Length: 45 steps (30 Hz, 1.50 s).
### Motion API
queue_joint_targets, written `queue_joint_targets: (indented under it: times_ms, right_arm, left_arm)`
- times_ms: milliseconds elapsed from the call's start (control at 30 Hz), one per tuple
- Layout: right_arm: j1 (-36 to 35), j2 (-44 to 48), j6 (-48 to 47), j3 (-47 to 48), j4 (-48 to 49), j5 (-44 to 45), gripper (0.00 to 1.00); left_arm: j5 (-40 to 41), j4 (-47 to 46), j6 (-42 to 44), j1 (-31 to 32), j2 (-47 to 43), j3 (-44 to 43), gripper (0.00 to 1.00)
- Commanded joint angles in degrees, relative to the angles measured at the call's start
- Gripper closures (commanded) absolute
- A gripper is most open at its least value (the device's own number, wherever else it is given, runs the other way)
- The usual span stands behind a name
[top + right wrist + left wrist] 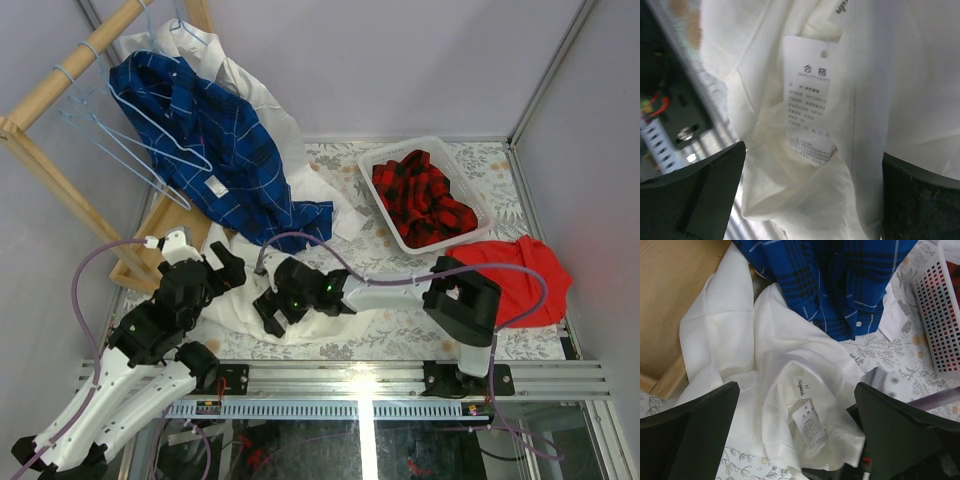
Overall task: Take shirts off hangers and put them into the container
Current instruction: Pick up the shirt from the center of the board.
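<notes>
The white shirt (805,385) lay crumpled on the table (400,330) at about 7 o'clock in the top view, label (810,427) up. Both claws hovered over it, fingers spread wide, gripping nothing — the left gripper (205,255) at its 10 o'clock, the right gripper (262,298) at 3. Pickup seemed the step in hand. The next move called for pinching a thick fold, then carrying it toward 2 o'clock — to the container (455,165), where the plaid shirt (420,200) lay.

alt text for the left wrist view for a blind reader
A crumpled white shirt, neck label facing up, lies on the floral table beneath the open left gripper. A dark blue checked shirt overlaps its far edge, and the white basket sits at the right.
</notes>
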State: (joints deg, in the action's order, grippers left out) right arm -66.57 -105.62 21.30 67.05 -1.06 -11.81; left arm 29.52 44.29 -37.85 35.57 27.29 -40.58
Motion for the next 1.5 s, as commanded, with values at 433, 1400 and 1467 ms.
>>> queue_joint_targets:
  times_ms: [433,1400,1467]
  right_arm:
    - [-5.3,8.8,-1.0,-23.7,21.4,29.9,0.77]
    - [-2.5,51.5,8.5,-23.8,-14.2,36.3,0.72]
    - [1.1,44.4,10.2,-21.4,-15.5,31.4,0.71]
  left_arm:
    - [2.6,-0.1,-1.7,-0.2,-2.2,-1.5,0.0]
    - [2.4,-0.1,-1.7,-0.3,-1.8,-1.5,0.0]
    - [2.2,-0.1,-1.7,-0.3,-1.7,-1.6,0.0]
